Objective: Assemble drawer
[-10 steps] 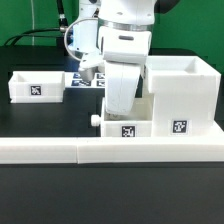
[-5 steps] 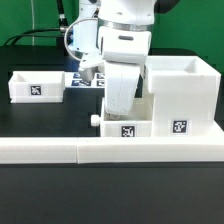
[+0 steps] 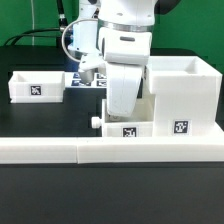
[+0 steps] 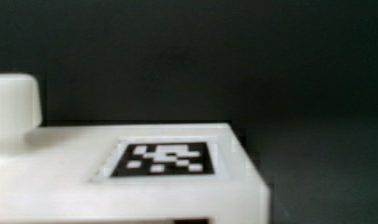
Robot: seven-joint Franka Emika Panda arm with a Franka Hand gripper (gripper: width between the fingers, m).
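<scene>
Hovering low over the knobbed drawer [image 3: 127,129] beside the drawer housing [image 3: 183,95]: hand [image 3: 122,108], grip hidden, can't tell.

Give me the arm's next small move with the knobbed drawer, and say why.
Probably a short pull toward the exterior view's left, to slide the small drawer further out of the big case. The arm stands low over that drawer, whose knob points away from the case, and much of the drawer seems to sit outside it.
</scene>
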